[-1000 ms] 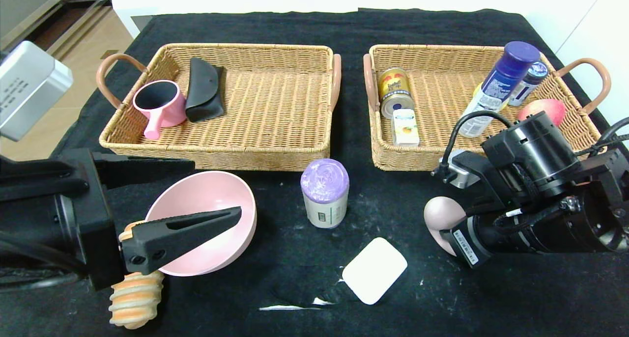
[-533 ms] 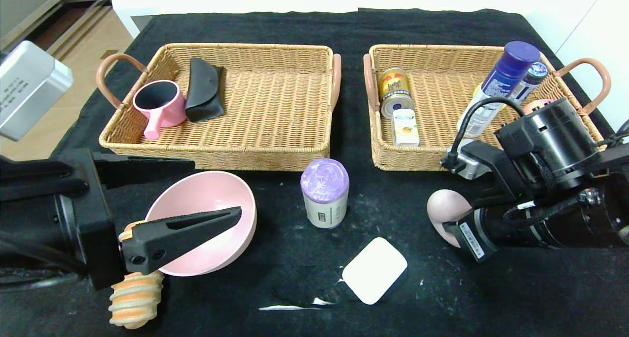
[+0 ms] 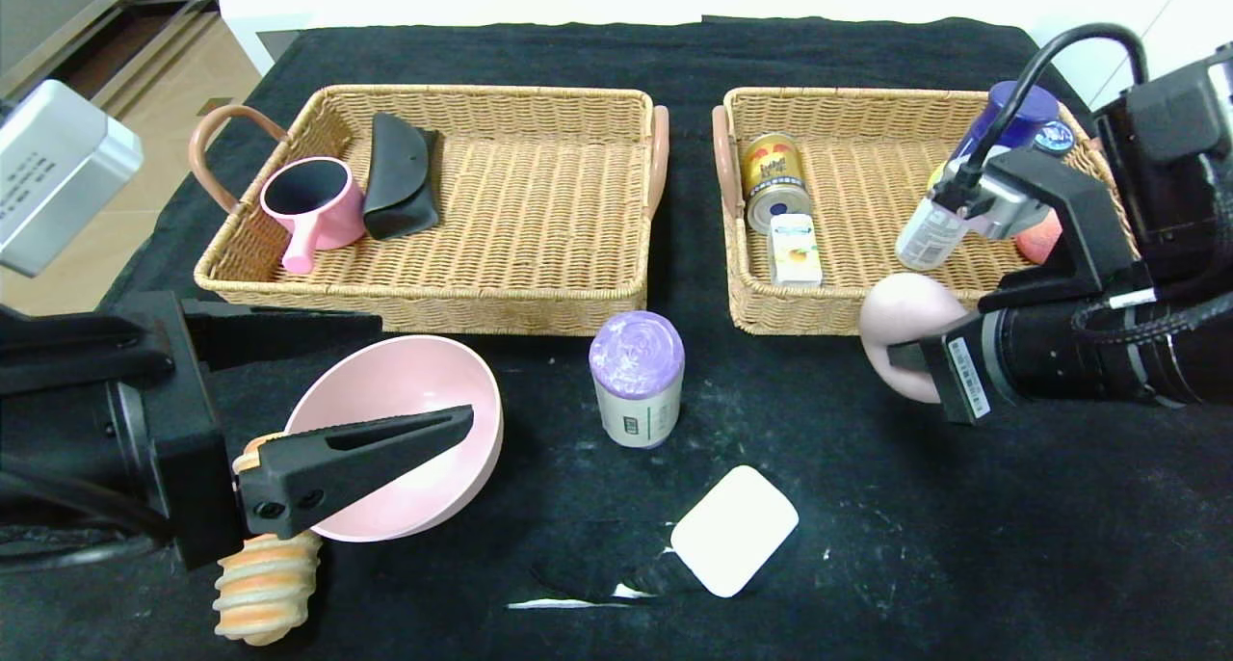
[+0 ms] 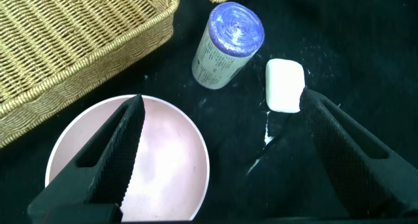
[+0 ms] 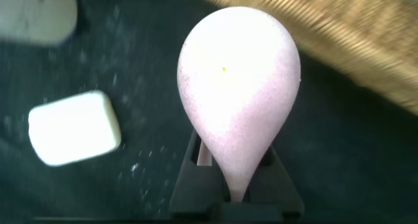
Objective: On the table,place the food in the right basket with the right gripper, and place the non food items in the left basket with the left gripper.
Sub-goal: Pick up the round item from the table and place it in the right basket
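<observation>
Right gripper carrying pale pink teardrop-shaped food item at the right basket's near edge; left gripper idle over the bowl.

The black-cloth-covered table [image 3: 867,565] is bearing two rectangular woven wicker baskets: the left basket [image 3: 539,304] is holding a pink handled cup [image 3: 310,201] and a black pouch [image 3: 400,174], and the right basket [image 3: 771,316] is holding a yellow can [image 3: 773,179], a small white carton [image 3: 796,249], a blue-capped spray bottle [image 3: 973,165] and a red fruit [image 3: 1038,242]. The left gripper [image 4: 219,152] is hovering with its jaws spread wide over the round pink bowl [image 3: 405,420], gripping nothing. The right gripper [image 3: 910,357] is clamping the narrow end of the pale pink teardrop-shaped food item [image 5: 238,87], lifted clear of the cloth, just beside the right basket's front wall. A purple-topped cylindrical canister [image 3: 637,380], a white rounded soap bar [image 3: 734,530] and an orange ridged spiral piece [image 3: 265,589] are lying on the cloth.
</observation>
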### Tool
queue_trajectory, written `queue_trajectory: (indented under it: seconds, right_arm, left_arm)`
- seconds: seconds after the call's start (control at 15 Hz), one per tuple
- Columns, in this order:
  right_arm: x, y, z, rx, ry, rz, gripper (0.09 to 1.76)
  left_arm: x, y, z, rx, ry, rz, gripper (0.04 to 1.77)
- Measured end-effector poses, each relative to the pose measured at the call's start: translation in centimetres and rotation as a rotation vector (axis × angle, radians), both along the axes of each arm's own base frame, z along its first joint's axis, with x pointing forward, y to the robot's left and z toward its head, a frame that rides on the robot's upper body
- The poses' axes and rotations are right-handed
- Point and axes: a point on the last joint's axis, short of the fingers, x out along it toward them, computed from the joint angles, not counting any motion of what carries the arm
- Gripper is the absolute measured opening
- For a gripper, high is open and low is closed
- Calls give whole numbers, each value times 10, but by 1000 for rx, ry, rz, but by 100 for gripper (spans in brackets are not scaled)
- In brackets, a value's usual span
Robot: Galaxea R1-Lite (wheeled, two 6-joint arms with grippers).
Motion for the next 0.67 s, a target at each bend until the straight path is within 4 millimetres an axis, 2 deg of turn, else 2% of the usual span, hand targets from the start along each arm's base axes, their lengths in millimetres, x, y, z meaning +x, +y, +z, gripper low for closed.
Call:
queue_trajectory:
  seconds: [0.33, 0.67]
  right_arm:
    - [8, 4, 33, 43, -120, -42, 18]
    - [29, 7, 59, 69, -220, -65, 18]
  left_arm:
    - [0, 0, 0, 1, 0, 0, 172]
    - [-1, 1, 0, -1, -2, 0, 172]
